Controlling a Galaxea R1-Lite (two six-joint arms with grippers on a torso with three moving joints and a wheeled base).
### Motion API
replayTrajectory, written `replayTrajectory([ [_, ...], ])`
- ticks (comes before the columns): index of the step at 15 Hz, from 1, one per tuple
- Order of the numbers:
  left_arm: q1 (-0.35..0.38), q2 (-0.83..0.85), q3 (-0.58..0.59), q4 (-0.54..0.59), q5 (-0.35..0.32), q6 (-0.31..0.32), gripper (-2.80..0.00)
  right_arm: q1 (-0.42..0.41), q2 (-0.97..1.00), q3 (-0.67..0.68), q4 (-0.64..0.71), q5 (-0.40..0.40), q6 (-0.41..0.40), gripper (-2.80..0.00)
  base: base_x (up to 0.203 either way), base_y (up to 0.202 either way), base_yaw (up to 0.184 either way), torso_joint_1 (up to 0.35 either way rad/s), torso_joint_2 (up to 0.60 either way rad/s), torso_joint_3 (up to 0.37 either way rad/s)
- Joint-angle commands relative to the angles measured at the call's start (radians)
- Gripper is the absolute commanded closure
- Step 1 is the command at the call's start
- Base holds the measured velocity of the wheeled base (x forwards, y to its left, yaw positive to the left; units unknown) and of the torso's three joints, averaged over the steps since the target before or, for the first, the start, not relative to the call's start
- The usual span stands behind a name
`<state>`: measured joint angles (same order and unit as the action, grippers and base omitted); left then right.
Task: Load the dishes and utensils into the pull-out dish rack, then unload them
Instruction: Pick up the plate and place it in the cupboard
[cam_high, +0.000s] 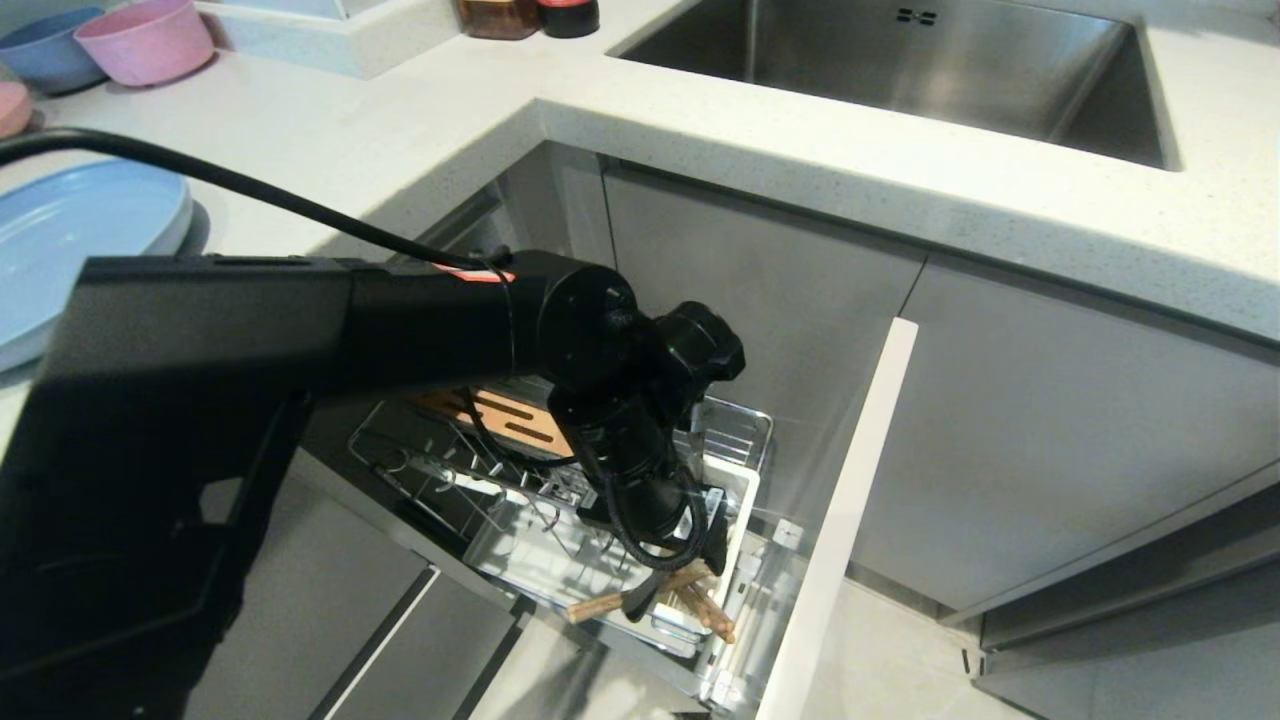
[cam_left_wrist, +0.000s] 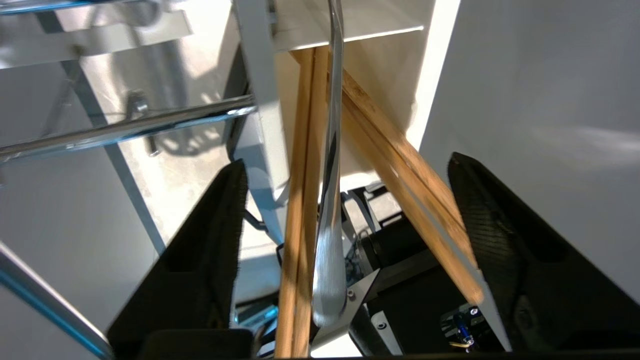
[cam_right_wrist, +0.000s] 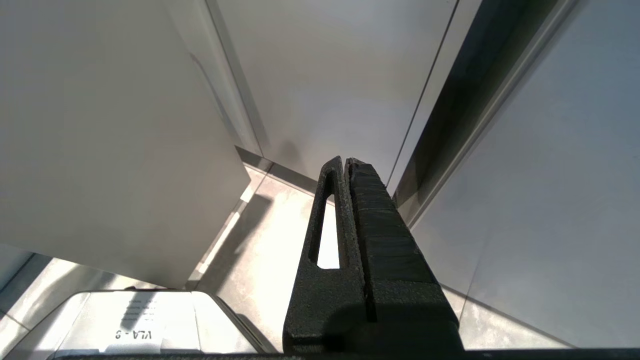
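Over the white utensil caddy (cam_high: 738, 510), the left gripper (cam_left_wrist: 345, 235) is held wide open.
Chopsticks (cam_left_wrist: 302, 210) and spoon (cam_left_wrist: 331, 200) are already loaded; the light-blue plate (cam_high: 70, 240) is yet to be racked.

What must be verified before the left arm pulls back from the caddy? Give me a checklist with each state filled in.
1. Left gripper open: ok.
2. Fingers clear of chopsticks: ok.
3. Spoon free of the fingers: ok.
4. Utensils standing in the white caddy: ok.
5. Dish rack pulled out: ok.
6. Right gripper shut, parked: ok.
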<state>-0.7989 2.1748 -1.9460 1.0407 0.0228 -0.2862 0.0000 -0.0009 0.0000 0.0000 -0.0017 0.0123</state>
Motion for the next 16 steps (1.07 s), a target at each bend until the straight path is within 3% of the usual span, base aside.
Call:
replayTrajectory([
  [1, 0.0, -0.036, 0.001, 0.007, 0.008, -0.002, -2.8, 0.0, 0.001, 0.002, 0.0, 0.0, 0.0, 0.0, 0.0, 0.0, 0.0, 0.0, 0.0, 0.0],
  [7, 0.0, -0.157, 0.002, 0.01, 0.132, -0.005, -2.8, 0.0, 0.001, 0.0, 0.0, 0.0, 0.0, 0.0, 0.0, 0.0, 0.0, 0.0, 0.0, 0.0],
  [8, 0.0, -0.173, 0.002, 0.011, 0.157, -0.005, 0.0, 0.0, 0.001, 0.002, 0.0, 0.0, 0.0, 0.0, 0.0, 0.0, 0.0, 0.0, 0.0, 0.0],
  [11, -0.011, -0.231, 0.004, 0.017, 0.238, -0.04, 0.0, 0.0, 0.001, 0.002, 0.0, 0.0, 0.0, 0.0, 0.0, 0.0, 0.0, 0.0, 0.0, 0.0],
  [16, -0.042, -0.351, 0.004, 0.049, 0.283, -0.112, 0.0, 0.0, 0.001, 0.002, 0.0, 0.0, 0.0, 0.0, 0.0, 0.0, 0.0, 0.0, 0.0, 0.0],
])
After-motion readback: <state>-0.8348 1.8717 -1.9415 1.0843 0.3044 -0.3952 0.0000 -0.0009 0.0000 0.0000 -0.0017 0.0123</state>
